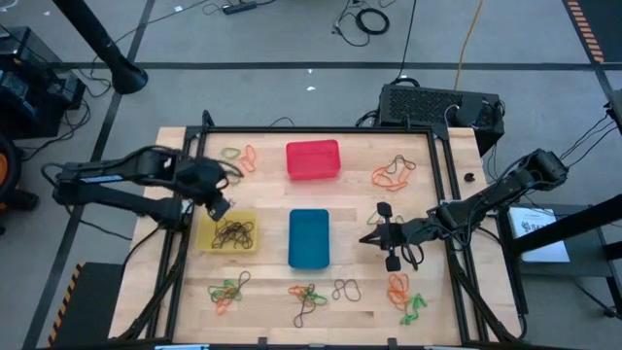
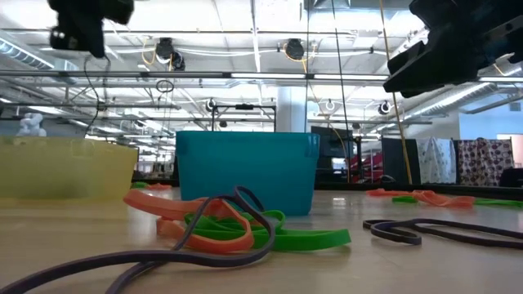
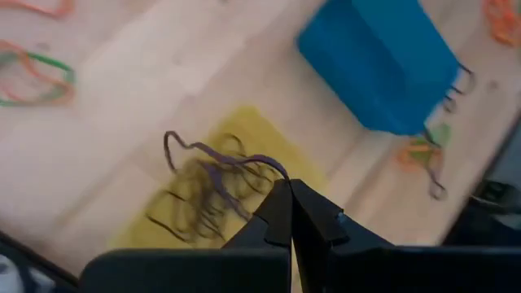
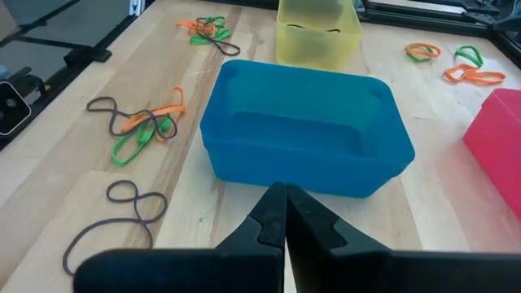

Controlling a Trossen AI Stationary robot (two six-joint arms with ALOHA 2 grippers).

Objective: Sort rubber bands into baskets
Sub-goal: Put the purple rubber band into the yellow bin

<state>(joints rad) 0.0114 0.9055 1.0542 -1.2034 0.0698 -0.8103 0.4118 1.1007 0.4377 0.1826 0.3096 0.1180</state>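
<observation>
My left gripper (image 1: 222,208) hovers over the yellow basket's (image 1: 206,233) far edge, shut on a dark purple rubber band (image 3: 213,156). A pile of dark bands (image 1: 233,233) lies in that basket. The blue basket (image 1: 309,238) stands mid-table and the red basket (image 1: 313,159) behind it. My right gripper (image 4: 281,189) is shut and holds nothing, just right of the blue basket (image 4: 305,130). Loose orange, green and dark bands lie near the front edge (image 1: 309,297) and at the far side (image 1: 394,173). My left gripper pinches one end of the dark purple band's loop (image 3: 273,168) between its two fingertips. The fingers slant down from above. The band's free part (image 3: 172,140) trails out from the tips over the yellow basket (image 3: 269,134). Whether it touches the pile below, I cannot tell.
A black frame (image 1: 321,129) borders the wooden table (image 1: 262,199). More bands lie at the far left (image 1: 238,156), near left (image 1: 228,287) and near right (image 1: 403,297). A black box (image 1: 437,105) with cables stands behind the far right corner.
</observation>
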